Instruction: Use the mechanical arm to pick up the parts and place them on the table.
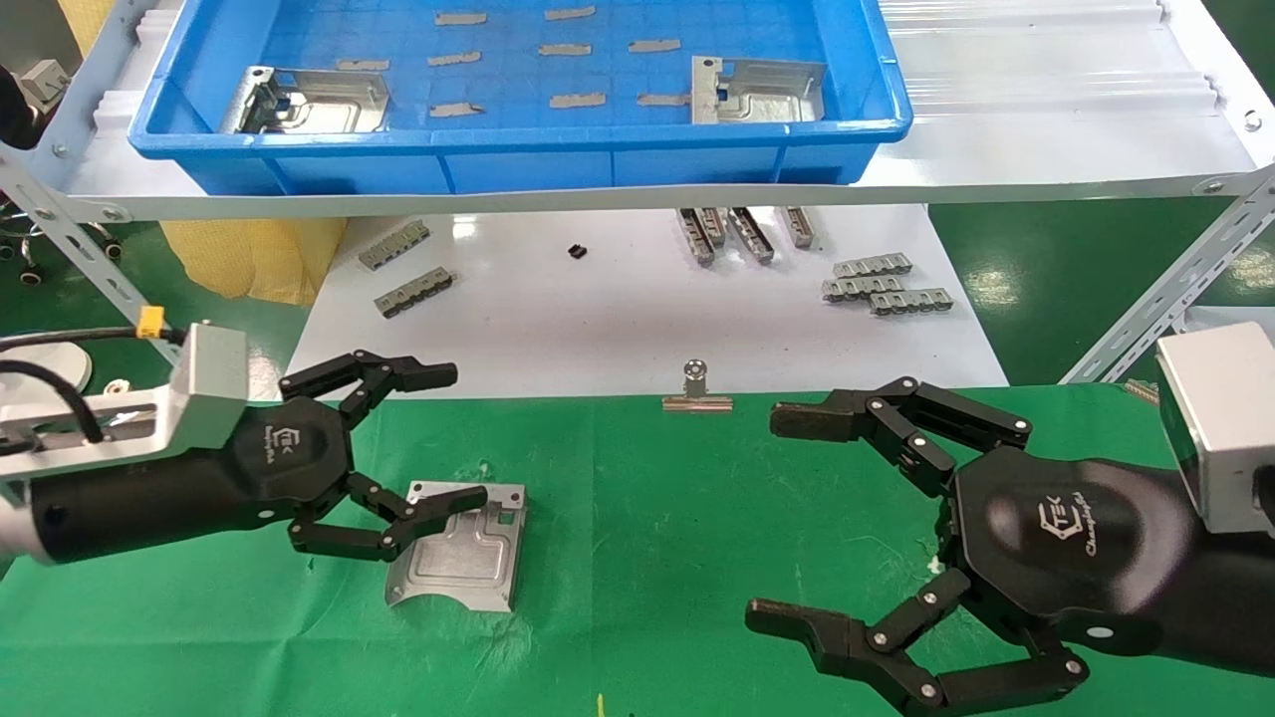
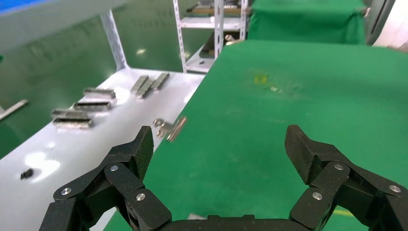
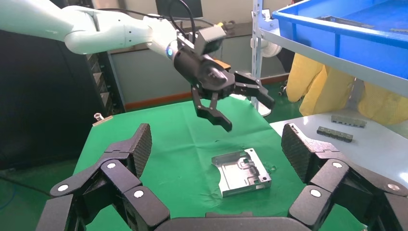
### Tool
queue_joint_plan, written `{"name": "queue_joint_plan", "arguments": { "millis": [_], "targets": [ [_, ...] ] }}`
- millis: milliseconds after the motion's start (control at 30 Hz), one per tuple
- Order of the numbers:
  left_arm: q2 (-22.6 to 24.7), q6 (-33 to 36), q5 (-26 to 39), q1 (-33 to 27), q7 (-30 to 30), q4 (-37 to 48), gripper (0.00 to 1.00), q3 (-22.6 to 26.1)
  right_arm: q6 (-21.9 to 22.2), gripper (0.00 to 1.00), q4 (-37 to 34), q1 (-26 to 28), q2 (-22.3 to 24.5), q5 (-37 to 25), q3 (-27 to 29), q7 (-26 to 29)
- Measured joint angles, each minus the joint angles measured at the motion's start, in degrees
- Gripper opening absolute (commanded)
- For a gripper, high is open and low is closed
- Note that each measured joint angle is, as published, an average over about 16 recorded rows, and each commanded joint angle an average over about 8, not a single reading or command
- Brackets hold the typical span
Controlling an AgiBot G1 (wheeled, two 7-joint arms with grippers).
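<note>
One silver stamped part [image 1: 460, 546] lies flat on the green cloth table [image 1: 637, 518]; it also shows in the right wrist view [image 3: 241, 171]. My left gripper [image 1: 448, 436] hovers above that part, open and empty, clear of it; the right wrist view shows it [image 3: 248, 110] raised over the cloth. Two more parts [image 1: 309, 100] [image 1: 757, 90] lie in the blue bin [image 1: 518, 149] on the shelf. My right gripper [image 1: 787, 518] is open and empty over the cloth at the right. In the left wrist view my open fingers [image 2: 139, 149] frame bare green cloth.
A silver binder clip [image 1: 696, 388] sits at the cloth's far edge. Grey slotted strips [image 1: 882, 284] [image 1: 406, 269] lie on the white tabletop [image 1: 618, 319] and in the bin. The shelf's white edge [image 1: 637, 199] overhangs the tabletop. Angled metal struts [image 1: 1165, 289] flank the sides.
</note>
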Motion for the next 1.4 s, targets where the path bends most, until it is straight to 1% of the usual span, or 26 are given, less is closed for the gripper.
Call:
{"name": "queue_joint_plan", "arguments": {
  "millis": [700,900,1133,1400],
  "targets": [
    [-8.34,-1.5,-8.26,11.41,-17.91,-27.15,1.0,-8.78,0.0,1.0,0.0,0.0,0.0,0.0,0.0,0.0],
    [-10.37,-1.85,-10.3,14.2,-22.15,-33.87,1.0,-10.92,0.01,1.0,0.0,0.0,0.0,0.0,0.0,0.0],
    [-11.64,-2.08,-11.62,15.94,-24.61,-38.03,1.0,-12.26,0.02,1.0,-0.01,-0.01,0.0,0.01,0.0,-0.01],
    [-11.7,-2.13,-11.7,16.03,-24.64,-38.13,1.0,-12.33,0.02,1.0,-0.01,-0.02,0.01,0.01,0.0,-0.01]
  ]
}}
